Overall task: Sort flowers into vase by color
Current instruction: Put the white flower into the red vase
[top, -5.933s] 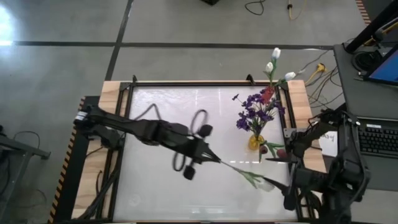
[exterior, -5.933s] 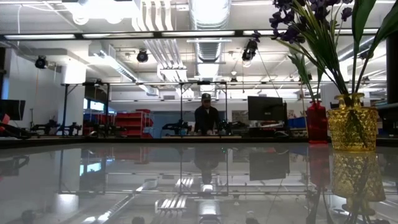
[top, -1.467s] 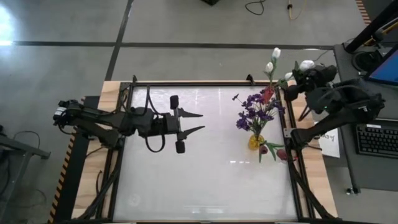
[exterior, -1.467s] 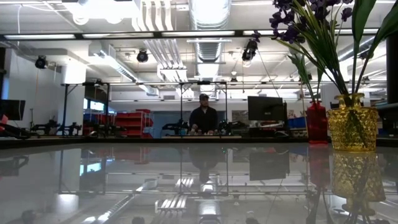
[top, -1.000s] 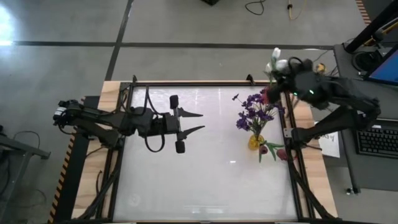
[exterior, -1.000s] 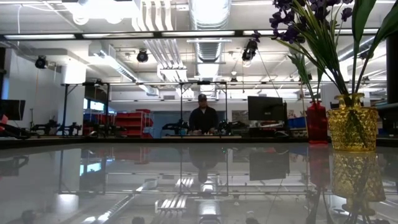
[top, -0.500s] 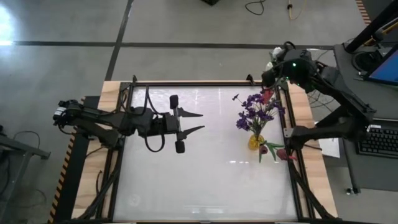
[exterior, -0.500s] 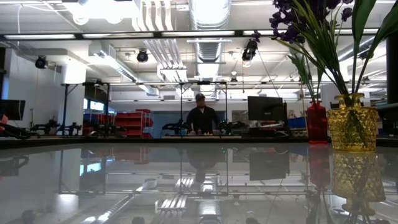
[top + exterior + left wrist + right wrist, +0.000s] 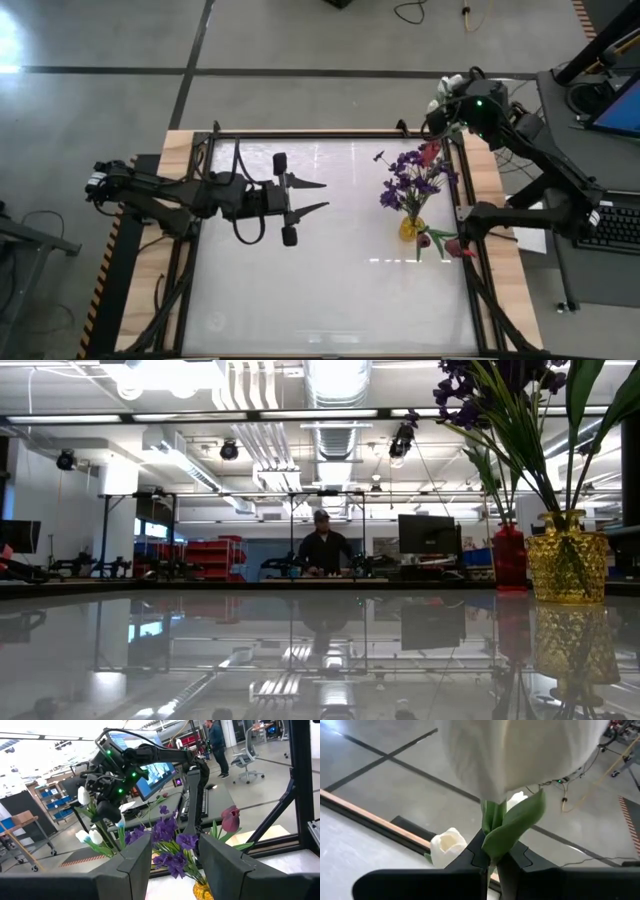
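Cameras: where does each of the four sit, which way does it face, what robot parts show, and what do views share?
High: overhead, straight down; both arms, left gripper open, right gripper at the far right corner.
Low: table height, level across; yellow vase, no arm.
Left wrist: past its fingers toward purple flowers.
Right wrist: fingers shut on white tulip.
Shared: yellow vase, purple flowers.

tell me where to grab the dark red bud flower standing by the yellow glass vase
Grip the thin green stem of the dark red bud flower midway, coming in from the side: it stands upright near the yellow glass vase, so from above the bud is in the way and would crush.
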